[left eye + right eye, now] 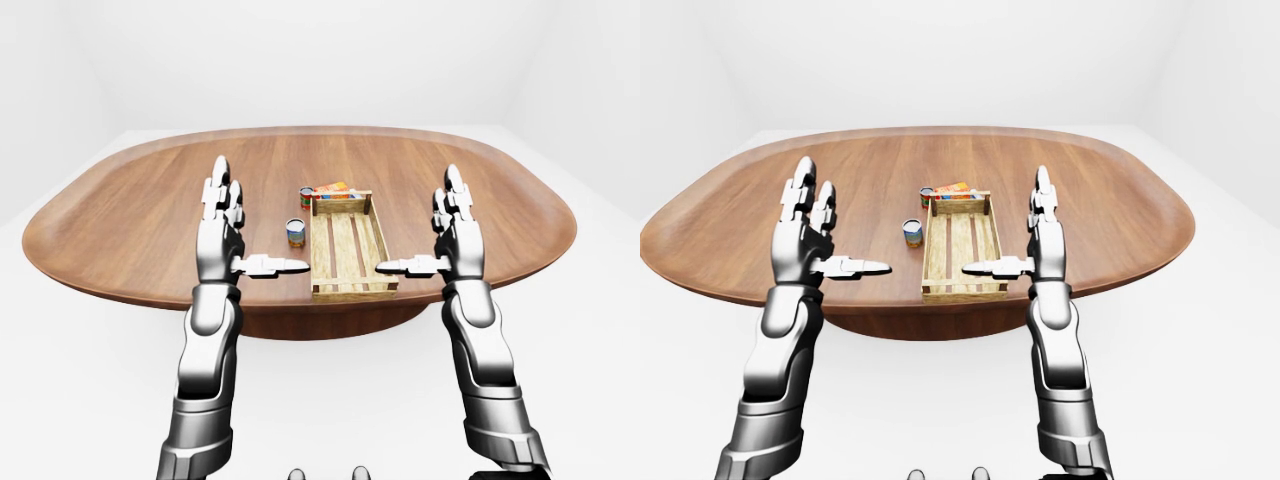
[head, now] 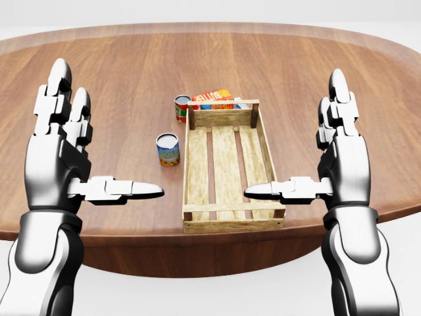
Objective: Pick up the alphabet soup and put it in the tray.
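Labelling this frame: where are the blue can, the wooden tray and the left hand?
blue can (image 2: pixel 168 151): head view, label on its side.
wooden tray (image 2: pixel 222 117): head view, top end wall.
left hand (image 2: pixel 56 164): head view, back of palm.

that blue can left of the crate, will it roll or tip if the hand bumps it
The blue can stands upright on its flat end, so it probably slides or tips rather than rolls. It looks rigid and smooth, maybe slippery. Once tipped, it would likely roll across the table.

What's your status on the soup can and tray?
Both hands, left and right, open, empty. Soup can untouched beside tray. Second can nearby.
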You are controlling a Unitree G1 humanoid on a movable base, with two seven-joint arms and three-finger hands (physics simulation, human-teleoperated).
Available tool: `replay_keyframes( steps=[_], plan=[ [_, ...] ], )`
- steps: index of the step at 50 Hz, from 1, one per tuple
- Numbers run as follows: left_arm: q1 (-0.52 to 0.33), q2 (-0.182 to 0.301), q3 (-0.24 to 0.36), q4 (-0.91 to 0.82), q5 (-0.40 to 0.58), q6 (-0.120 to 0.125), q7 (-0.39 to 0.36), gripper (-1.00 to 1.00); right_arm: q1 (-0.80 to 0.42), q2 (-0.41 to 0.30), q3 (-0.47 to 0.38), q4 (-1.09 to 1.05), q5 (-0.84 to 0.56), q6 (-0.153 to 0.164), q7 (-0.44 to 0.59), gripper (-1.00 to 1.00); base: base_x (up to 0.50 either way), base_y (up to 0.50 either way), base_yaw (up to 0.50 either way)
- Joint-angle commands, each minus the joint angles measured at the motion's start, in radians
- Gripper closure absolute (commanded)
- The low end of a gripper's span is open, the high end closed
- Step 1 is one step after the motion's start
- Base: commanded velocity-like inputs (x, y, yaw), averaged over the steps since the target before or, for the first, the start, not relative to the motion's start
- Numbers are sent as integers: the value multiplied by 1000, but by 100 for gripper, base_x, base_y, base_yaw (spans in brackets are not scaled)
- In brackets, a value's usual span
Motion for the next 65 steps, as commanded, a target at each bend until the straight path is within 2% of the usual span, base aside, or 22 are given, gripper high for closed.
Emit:
replay_keyframes(
  steps=[1,32,36,65],
  plan=[
    [-6,2,0,18,-2,0,-3,-100,-2,0,0,10,1,0,1,-100,0,0,0],
    [4,0,-1,9,-6,0,-21,-100,1,-2,3,14,2,0,22,-100,0,0,0],
    [6,0,0,11,-8,0,-22,-100,8,-2,7,-1,7,0,47,-100,45,-4,0],
    [15,0,-2,-13,-8,0,-26,-100,15,0,6,-8,-2,0,55,-100,50,-5,0]
  ],
)
